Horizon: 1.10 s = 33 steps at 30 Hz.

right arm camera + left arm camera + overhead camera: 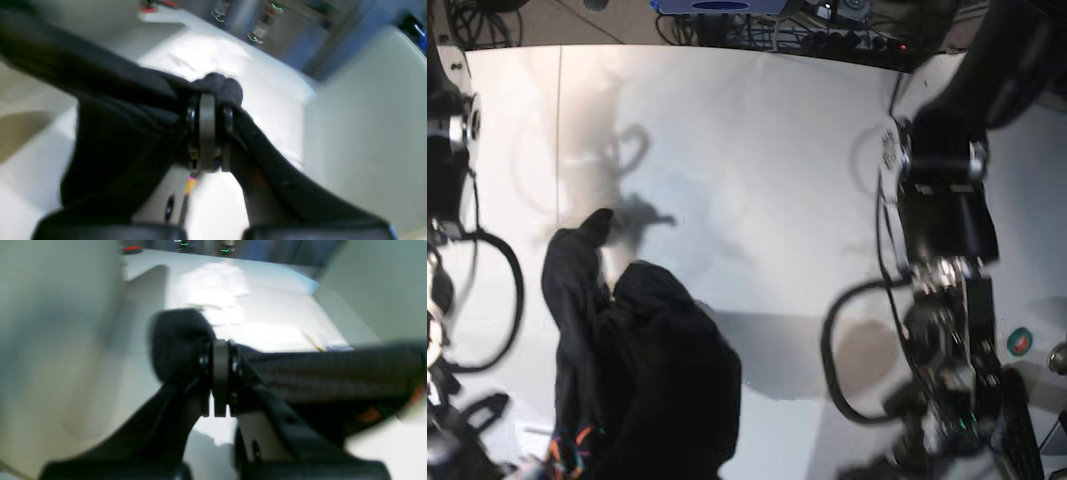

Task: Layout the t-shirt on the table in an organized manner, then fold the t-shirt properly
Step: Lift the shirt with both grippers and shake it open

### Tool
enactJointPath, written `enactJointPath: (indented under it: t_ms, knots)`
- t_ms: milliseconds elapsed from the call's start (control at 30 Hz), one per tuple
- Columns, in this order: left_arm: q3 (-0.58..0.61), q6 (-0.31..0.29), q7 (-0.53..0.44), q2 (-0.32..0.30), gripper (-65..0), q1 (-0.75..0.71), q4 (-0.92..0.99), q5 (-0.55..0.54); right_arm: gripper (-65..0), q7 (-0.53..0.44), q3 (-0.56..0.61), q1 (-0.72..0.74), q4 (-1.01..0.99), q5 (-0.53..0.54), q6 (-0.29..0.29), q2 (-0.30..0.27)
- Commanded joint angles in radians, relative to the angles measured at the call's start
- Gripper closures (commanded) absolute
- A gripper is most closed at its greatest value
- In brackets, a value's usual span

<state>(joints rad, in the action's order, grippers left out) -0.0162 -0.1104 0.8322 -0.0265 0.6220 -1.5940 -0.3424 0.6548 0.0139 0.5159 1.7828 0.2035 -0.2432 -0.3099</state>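
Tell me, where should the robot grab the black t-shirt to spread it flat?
The t-shirt hangs crumpled between both grippers, so probably its thin end, coming from the bare table beyond it. That end sticks out alone, so a pinch there catches an edge, not thick folds. The right gripper and left gripper are both shut on bunched cloth.

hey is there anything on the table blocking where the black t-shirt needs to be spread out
Nothing visible does. Both grippers are already shut on the t-shirt: the left gripper and the right gripper each pinch black cloth. In the base view the white table beyond the bunched shirt shows only shadows and a thin seam.
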Motion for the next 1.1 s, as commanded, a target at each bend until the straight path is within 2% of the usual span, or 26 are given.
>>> enactJointPath:
  t_ms: [0, 67, 167, 300, 400, 533, 700, 800, 833, 867, 900, 933, 1000, 1033, 1067]
  knots:
    - [0.002, -0.007, 0.000, -0.003, 0.0, -0.050, -0.058, 0.003, 0.0, -0.020, -0.041, -0.029, 0.045, -0.003, 0.009, -0.021]
    - [0.002, -0.007, -0.001, -0.003, 0.0, -0.189, -0.148, -0.004, 0.0, -0.020, -0.096, -0.162, 0.125, -0.002, 0.009, -0.035]
    - [0.003, -0.010, -0.001, -0.003, 0.0, -0.386, -0.254, -0.004, 0.0, -0.025, -0.148, -0.380, 0.214, -0.002, 0.009, -0.021]
    - [0.045, -0.010, 0.000, -0.006, 0.0, -0.641, -0.308, -0.001, 0.0, -0.026, -0.243, -0.624, 0.205, 0.000, 0.009, 0.062]
    - [0.184, -0.010, -0.001, -0.071, 0.0, -0.784, -0.305, 0.006, 0.0, -0.026, -0.351, -0.745, 0.162, 0.000, 0.009, 0.134]
    - [0.353, -0.010, -0.003, -0.145, 0.0, -0.870, -0.305, 0.006, 0.0, -0.028, -0.477, -0.796, 0.022, 0.000, 0.009, 0.185]
    - [0.494, -0.010, -0.001, -0.198, 0.0, -0.879, -0.303, 0.004, 0.0, -0.034, -0.575, -0.776, -0.150, 0.000, 0.009, 0.179]
    - [0.520, -0.010, 0.003, -0.206, 0.0, -0.876, -0.308, -0.002, 0.0, -0.036, -0.621, -0.751, -0.219, 0.000, 0.009, 0.163]
    - [0.522, -0.010, 0.003, -0.206, -5.3, -0.876, -0.311, -0.002, 0.0, -0.033, -0.624, -0.742, -0.229, 0.000, 0.009, 0.153]
    - [0.522, -0.010, 0.003, -0.212, -16.3, -0.876, -0.312, -0.004, 0.0, -0.023, -0.627, -0.739, -0.232, 0.000, 0.009, 0.145]
    - [0.522, -0.010, 0.003, -0.220, -26.7, -0.874, -0.314, -0.004, -4.1, -0.005, -0.628, -0.738, -0.231, 0.000, 0.009, 0.143]
    - [0.520, -0.010, 0.003, -0.232, -38.7, -0.874, -0.319, -0.004, -15.9, 0.018, -0.630, -0.738, -0.223, 0.000, 0.008, 0.140]
    - [0.517, -0.010, 0.003, -0.250, -56.1, -0.874, -0.342, -0.004, -35.0, 0.038, -0.632, -0.742, -0.197, 0.000, -0.014, 0.124]
    - [0.517, -0.010, 0.003, -0.263, -61.9, -0.874, -0.357, -0.004, -40.7, 0.036, -0.636, -0.745, -0.182, 0.000, -0.031, 0.125]
    - [0.517, -0.010, 0.000, -0.277, -65.0, -0.874, -0.369, -0.005, -43.8, 0.035, -0.636, -0.759, -0.163, 0.000, -0.043, 0.125]
